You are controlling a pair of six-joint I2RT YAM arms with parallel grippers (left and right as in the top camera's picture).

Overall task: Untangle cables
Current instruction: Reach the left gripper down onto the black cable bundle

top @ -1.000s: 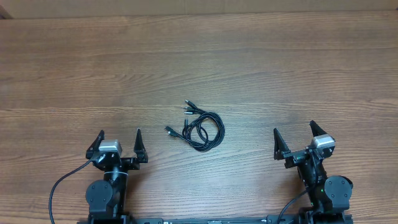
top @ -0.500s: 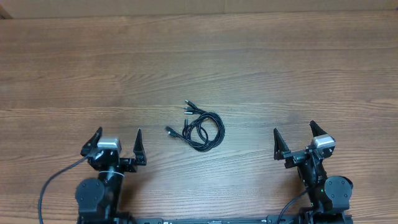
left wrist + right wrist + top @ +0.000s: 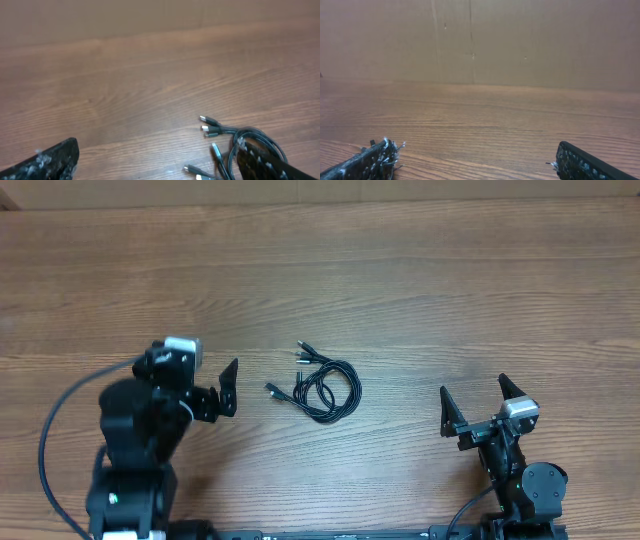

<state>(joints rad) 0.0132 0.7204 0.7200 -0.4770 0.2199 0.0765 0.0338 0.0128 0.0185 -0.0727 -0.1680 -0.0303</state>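
Note:
The cables [image 3: 324, 383] lie as a small coiled black bundle near the middle of the wooden table, with several plug ends fanning out to the upper left and left. In the left wrist view the cables [image 3: 235, 145] show at lower right, partly behind my right finger. My left gripper [image 3: 200, 370] is open and empty, raised, left of the bundle. My right gripper [image 3: 472, 402] is open and empty near the front right, well away from the cables. The right wrist view [image 3: 475, 160] shows only bare table between the fingers.
The wooden table [image 3: 450, 290] stretches all round the bundle. A brown wall [image 3: 480, 40] rises behind the table's far edge. A thick black arm wire [image 3: 55, 430] loops at the left of the left arm.
My left arm has lifted and swung forward and to the right, bringing its open gripper closer to the cables. The right arm and the cables have not moved.

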